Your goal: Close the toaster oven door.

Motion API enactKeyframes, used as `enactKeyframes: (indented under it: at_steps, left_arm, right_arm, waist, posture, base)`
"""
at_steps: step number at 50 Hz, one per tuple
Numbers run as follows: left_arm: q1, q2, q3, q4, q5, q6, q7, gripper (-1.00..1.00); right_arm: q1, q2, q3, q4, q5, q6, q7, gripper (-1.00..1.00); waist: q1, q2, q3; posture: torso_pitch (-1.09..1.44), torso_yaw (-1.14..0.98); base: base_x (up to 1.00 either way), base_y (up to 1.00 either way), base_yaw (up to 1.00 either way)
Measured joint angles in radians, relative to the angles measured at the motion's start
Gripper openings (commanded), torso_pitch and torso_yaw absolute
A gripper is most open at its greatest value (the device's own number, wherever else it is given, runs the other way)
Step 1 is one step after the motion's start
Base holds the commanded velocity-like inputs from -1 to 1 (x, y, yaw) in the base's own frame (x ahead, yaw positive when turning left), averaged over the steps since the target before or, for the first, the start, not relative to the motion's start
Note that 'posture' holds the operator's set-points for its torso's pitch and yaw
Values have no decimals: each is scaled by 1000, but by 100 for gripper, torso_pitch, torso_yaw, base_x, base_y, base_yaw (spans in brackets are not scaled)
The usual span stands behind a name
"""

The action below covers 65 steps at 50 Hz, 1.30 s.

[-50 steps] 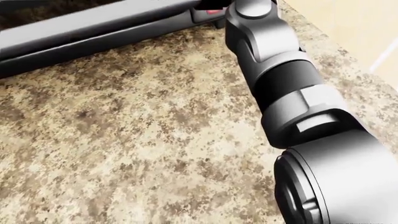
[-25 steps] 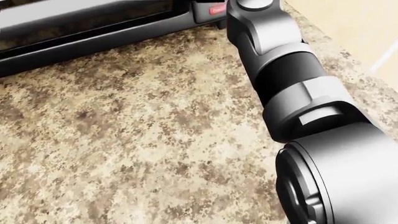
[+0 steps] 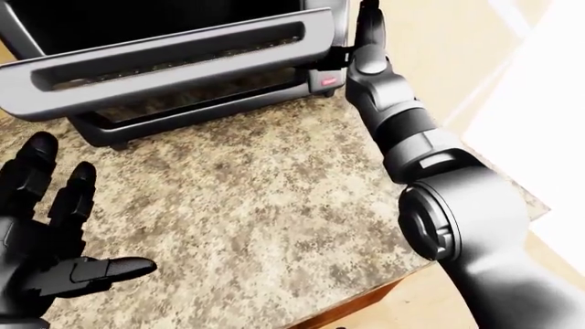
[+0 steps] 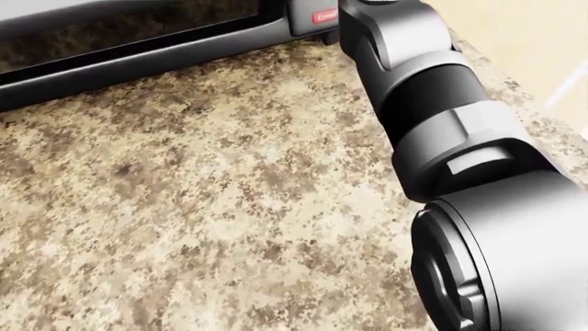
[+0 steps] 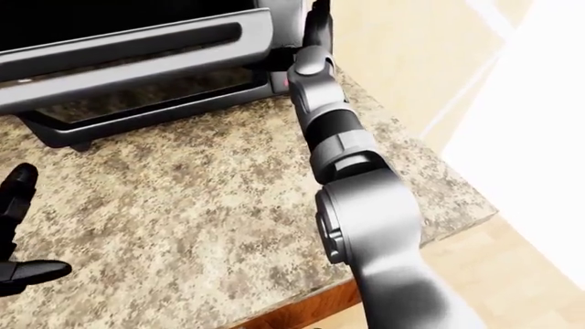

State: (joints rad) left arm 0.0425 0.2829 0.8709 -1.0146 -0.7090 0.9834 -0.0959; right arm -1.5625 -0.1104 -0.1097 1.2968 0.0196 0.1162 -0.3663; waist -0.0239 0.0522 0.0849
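The granite counter [image 3: 247, 205] fills most of the left-eye view and lies beneath both arms; its edge runs along the lower right, below the right forearm.

The toaster oven [image 3: 173, 41] stands on the counter at the top of the left-eye view, up and to the left of the right hand. Its door [image 3: 164, 65] is partly open, tilted outward, with a long grey handle bar across it; the dark cavity shows above the door's top edge. A small red label [image 3: 329, 81] sits at the oven's lower right corner, just beside the right wrist.

The right arm [image 3: 411, 144] reaches from the lower right up to the door's right end. The right hand [image 3: 367, 27] is at that end of the door, against its edge; whether its fingers are apart or closed cannot be told.

The left hand [image 3: 46, 240] hovers at the lower left of the left-eye view, well apart from the oven, fingers spread and holding nothing.
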Motion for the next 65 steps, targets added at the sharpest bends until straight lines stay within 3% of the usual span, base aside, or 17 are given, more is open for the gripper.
enactKeyframes:
  at_steps: [6,11,18,23,27,31,36,42,65]
  left_arm:
    - [18,-3,-11,-12,-35,10,13,100]
    - [92,-4,-96,-10,-60,-50,51,100]
    - [96,44,-187,-8,-82,-97,112,100]
    - [92,42,-315,-11,-38,-133,122,100]
    - [38,27,-348,-8,20,-109,110,100]
    - [45,-29,-428,-8,112,-112,67,100]
    - [-29,-55,-477,-1,197,-61,27,100]
    - [-59,-79,-581,-6,258,-48,16,100]
    - [-253,-77,-539,45,274,98,4,100]
  right_arm:
    - [-9,-3,1,2,-2,10,5,100]
    - [-14,-6,-1,2,-4,12,4,100]
    - [-20,-4,-3,-2,-1,9,0,100]
    - [-19,-1,-4,-9,4,-3,3,100]
    - [-17,2,-5,-16,6,-10,2,100]
    - [-19,-1,-4,-17,5,-13,3,100]
    - [-18,2,-8,-22,9,-26,0,100]
    - [-18,-2,-11,-18,15,-21,-3,100]
    - [-14,-10,-17,-14,15,-26,-30,100]
  waist:
    - [4,-3,3]
    - [7,-6,3]
    - [10,-8,0]
    - [11,-8,-5]
    - [11,-9,-8]
    - [14,-11,-12]
    - [14,-18,-14]
    - [15,-21,-17]
    - [27,-24,-11]
  posture:
    - [0,0]
    - [0,0]
    - [0,0]
    - [0,0]
    - [0,0]
    - [0,0]
    - [0,0]
    - [0,0]
    - [0,0]
  base:
    - [0,0,0]
    - [0,0,0]
    - [0,0,0]
    - [0,0,0]
    - [0,0,0]
    - [0,0,0]
    - [0,0,0]
    - [0,0,0]
    - [0,0,0]
